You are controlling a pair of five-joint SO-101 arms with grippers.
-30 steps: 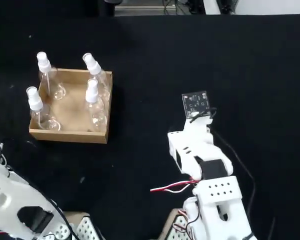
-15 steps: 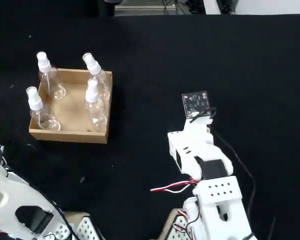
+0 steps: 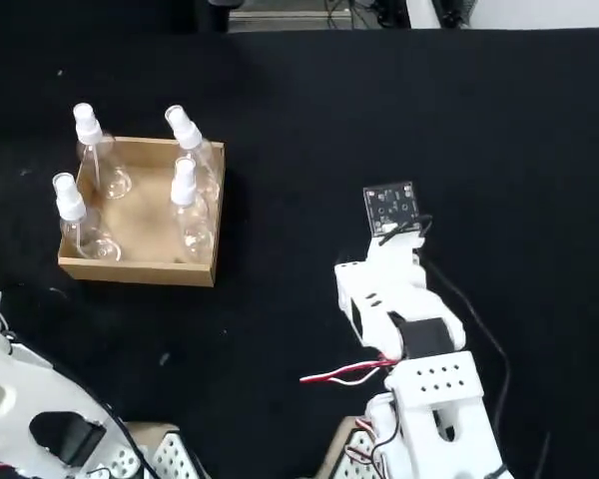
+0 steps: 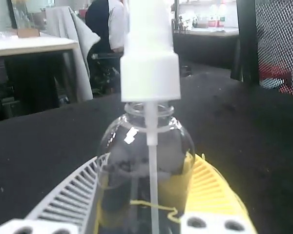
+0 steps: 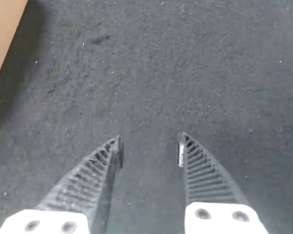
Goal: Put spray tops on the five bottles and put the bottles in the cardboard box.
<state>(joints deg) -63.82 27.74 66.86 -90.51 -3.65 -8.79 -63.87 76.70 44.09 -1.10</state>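
Left gripper clamped on a clear bottle, held upright with long axis vertical, white spray top pointing up, four more capped bottles standing upright in the cardboard box, right gripper spread open over the black table

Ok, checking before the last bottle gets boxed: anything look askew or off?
The spray top on the bottle held in the left pincer seems not fully seated: the neck rim shows below its collar. Nothing else stands out.
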